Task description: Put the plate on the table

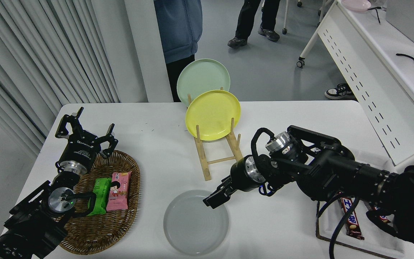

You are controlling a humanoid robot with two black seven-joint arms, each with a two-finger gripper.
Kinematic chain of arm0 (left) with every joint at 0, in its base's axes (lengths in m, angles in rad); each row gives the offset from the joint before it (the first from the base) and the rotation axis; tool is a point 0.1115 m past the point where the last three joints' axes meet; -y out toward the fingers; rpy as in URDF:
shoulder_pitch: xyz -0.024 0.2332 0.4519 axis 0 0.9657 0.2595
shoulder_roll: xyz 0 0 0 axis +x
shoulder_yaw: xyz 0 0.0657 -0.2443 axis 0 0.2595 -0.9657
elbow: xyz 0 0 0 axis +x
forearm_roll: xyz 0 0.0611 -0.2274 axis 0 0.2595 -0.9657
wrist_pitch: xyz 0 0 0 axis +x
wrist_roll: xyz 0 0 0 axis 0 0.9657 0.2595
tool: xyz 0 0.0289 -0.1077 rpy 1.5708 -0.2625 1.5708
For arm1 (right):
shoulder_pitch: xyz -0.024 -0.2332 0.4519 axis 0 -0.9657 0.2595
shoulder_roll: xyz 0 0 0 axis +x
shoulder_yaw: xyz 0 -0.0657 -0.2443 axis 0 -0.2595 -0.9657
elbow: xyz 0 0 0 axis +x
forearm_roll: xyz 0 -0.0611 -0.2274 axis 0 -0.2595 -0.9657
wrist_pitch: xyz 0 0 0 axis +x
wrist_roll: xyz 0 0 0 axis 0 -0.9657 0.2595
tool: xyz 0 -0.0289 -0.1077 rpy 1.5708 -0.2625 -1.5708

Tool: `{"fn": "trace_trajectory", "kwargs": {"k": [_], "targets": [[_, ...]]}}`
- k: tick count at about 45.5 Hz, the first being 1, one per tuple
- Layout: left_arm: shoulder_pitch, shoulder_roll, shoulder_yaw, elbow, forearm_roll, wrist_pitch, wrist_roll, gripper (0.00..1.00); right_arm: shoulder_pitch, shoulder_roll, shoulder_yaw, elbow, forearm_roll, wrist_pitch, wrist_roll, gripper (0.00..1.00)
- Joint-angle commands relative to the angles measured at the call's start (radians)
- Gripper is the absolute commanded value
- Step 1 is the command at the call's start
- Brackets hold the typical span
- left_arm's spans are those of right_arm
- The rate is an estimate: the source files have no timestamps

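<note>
The light-grey plate (192, 230) lies flat on the white table (156, 118) near its front edge. My right gripper (211, 200) hovers over the plate's far right part, pointing left and down. It looks slightly open and holds nothing. My left gripper (86, 131) is parked open at the far left of the table, above the far end of a wicker basket.
A wooden rack (221, 160) behind the grey plate holds a yellow plate (212, 115) and a mint green plate (201, 75). The wicker basket (102, 230) holds snack packs. Candy bars (350, 219) lie under my right arm. A person (178, 28) stands at the far side; a white desk (372, 72) is to the right.
</note>
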Motion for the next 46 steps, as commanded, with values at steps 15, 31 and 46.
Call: {"fn": "trace_trajectory", "kwargs": {"k": [15,31,46], "targets": [[0.0,0.0,-0.001,-0.001,0.0,0.0,0.0,1.0,0.163,-0.229,0.088,0.28,0.009,0.0,-0.002,1.0],[0.0,0.0,0.0,-0.001,0.0,0.0,0.0,1.0,0.186,-0.327,0.048,0.309,-0.057,0.287,0.001,1.0],[0.0,0.0,0.0,0.0,0.0,0.0,0.0,1.0,0.224,-0.382,0.073,0.294,-0.269,0.572,0.03,1.0]]}}
